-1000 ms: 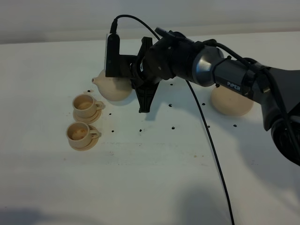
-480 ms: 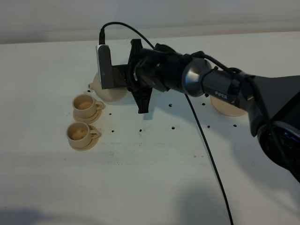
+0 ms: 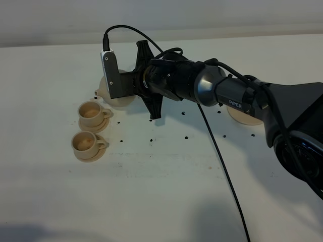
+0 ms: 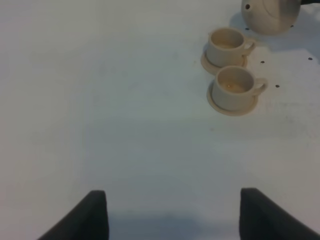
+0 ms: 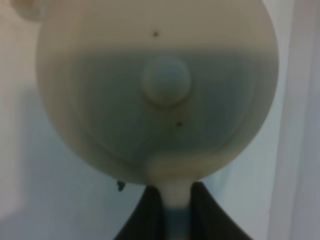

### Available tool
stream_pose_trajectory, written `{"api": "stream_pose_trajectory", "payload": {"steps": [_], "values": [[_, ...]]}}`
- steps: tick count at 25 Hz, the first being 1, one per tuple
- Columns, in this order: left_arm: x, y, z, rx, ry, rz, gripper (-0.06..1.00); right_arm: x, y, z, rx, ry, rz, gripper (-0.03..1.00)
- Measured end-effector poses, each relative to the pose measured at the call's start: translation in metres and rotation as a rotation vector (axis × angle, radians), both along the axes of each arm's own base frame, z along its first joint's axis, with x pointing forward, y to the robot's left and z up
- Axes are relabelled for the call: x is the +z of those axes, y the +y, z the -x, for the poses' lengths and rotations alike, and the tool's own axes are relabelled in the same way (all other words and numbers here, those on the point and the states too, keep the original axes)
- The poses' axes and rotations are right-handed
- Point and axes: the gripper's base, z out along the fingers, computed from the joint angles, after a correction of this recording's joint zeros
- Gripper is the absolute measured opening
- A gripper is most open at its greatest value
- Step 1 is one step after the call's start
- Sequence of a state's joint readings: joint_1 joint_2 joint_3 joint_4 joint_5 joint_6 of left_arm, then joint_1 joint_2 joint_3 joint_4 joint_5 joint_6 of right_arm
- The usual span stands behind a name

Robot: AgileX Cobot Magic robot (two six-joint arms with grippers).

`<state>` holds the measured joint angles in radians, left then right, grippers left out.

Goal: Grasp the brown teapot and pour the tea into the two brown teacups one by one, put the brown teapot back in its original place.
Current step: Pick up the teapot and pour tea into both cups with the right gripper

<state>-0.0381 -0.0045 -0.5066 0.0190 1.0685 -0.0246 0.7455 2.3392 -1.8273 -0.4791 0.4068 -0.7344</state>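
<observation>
Got right gripper (image 5: 175,210) clamped on loop handle of brown teapot (image 5: 157,90), lid knob (image 5: 166,80) in plain view. Have teapot just beyond the two brown teacups (image 3: 91,114), spout nearest far cup; can't tell if touching table (image 3: 151,191). See tan disc (image 3: 242,119) far right of teacups, partly behind arm (image 3: 237,96). Reading left gripper (image 4: 172,217) as jaws spread wide, well clear of teacups.

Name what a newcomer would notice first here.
The dark right arm reaches across the white table, its right gripper shut on the handle of the brown teapot. Near the spout stand the two brown teacups on saucers; a bare tan disc lies at the right, partly behind the arm.
</observation>
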Motion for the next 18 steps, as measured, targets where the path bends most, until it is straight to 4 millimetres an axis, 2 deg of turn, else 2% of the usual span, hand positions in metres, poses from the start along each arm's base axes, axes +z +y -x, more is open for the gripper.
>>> {"api": "stream_pose_trajectory", "payload": {"steps": [18], "values": [[0.000,0.000,0.000,0.000,0.000,0.000,0.53,0.000,0.015,0.003,0.129,-0.152,0.056,0.09]]}}
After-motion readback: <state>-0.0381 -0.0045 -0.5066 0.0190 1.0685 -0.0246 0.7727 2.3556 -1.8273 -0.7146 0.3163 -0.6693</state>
